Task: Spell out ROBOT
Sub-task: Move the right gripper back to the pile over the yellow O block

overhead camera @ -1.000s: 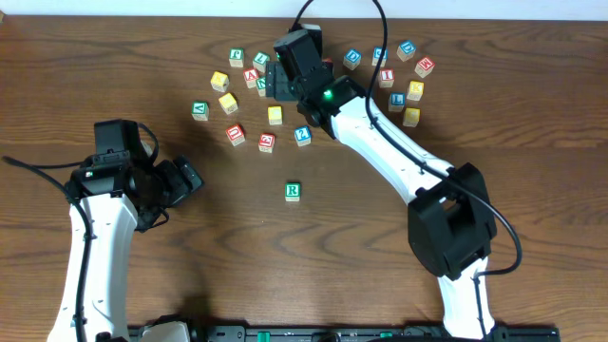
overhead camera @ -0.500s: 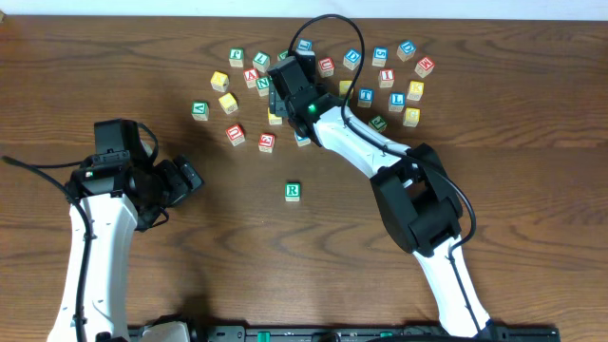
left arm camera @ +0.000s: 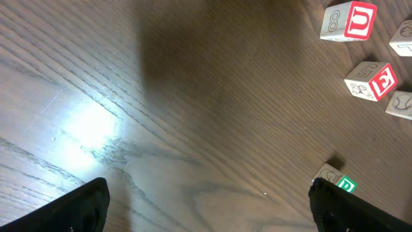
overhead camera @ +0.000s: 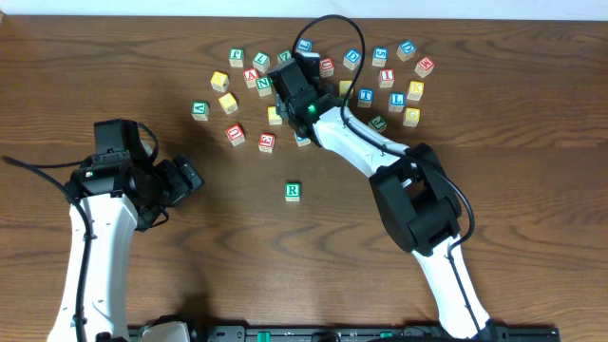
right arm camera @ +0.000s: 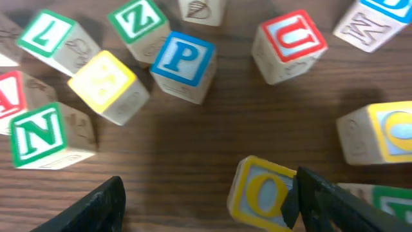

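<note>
Your green R cube [overhead camera: 293, 191] sits alone on the wooden table [overhead camera: 532, 171], face up, well apart from every other cube. Beyond the R, toward the far edge, lies the loose scatter of letter cubes, and the yellow O cube [right arm camera: 261, 193] is in the middle of that scatter. The right gripper [right arm camera: 209, 183] hangs over it there with its jaws spread wide. The O stands between the fingers, right against one of them, and is not clamped. A second yellow cube [right arm camera: 380, 132] lies just beside it, cut off by the frame edge. Farther from the R than those are a blue P cube [right arm camera: 183, 64], a red U cube [right arm camera: 290, 45] and a green N cube [right arm camera: 42, 132]. To the left of the R, well apart from it, your left gripper [overhead camera: 180, 182] hovers with its jaws fully apart and nothing between them.
</note>
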You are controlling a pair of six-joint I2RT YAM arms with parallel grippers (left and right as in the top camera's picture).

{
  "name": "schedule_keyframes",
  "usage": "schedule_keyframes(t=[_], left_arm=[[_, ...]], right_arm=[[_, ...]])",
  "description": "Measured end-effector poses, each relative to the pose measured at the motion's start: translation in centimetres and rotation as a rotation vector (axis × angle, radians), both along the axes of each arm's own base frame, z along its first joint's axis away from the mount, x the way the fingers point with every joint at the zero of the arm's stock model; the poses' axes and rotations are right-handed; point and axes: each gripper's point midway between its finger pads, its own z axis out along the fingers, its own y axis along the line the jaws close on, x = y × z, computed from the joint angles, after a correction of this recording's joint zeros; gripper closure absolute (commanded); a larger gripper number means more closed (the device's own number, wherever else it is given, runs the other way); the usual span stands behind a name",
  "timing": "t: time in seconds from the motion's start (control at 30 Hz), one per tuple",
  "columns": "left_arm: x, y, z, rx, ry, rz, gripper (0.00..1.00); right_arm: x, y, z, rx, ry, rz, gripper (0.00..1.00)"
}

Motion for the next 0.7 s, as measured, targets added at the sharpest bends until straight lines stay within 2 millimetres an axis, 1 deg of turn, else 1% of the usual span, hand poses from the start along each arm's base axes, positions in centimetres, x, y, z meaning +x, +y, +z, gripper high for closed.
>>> schedule_keyframes(t=[0.23,0.33,0.4,0.53,0.57,0.6,0.63,0.7], left_arm=[[0.1,0.0,0.0,0.000,-0.003,0.000,0.02],[0.1,0.0,0.0,0.001,-0.003,0.000,0.02],[0.1,0.0,0.0,0.001,-0.003,0.000,0.03],[0.1,0.0,0.0,0.001,-0.004,0.000,0.02],[0.1,0.0,0.0,0.001,-0.003,0.000,0.02],[0.1,0.0,0.0,0.000,-0.003,0.000,0.03],[0.1,0.0,0.0,0.001,-0.003,0.000,0.02],[0.1,0.0,0.0,0.001,-0.003,0.000,0.02]], right_arm=[[-0.1,-0.7,-0.2,-0.029,0.003,-0.026,0.18],[0.0,-0.8,0.0,-0.027,-0.004,-0.033,0.18],[0.3,-0.4,0.2,-0.009,-0.020,-0.027,0.22],[0.4,1.2,0.4,0.033,-0.018,0.052,0.24],[0.2,1.4,0.3,0.037,-0.008,0.067,0.19],[0.1,1.5,0.2,0.038,-0.003,0.073,0.11],[-0.1,1.7,0.0,0.043,0.012,0.091,0.07],[-0.3,2.0,-0.1,0.039,0.019,0.112,0.07]])
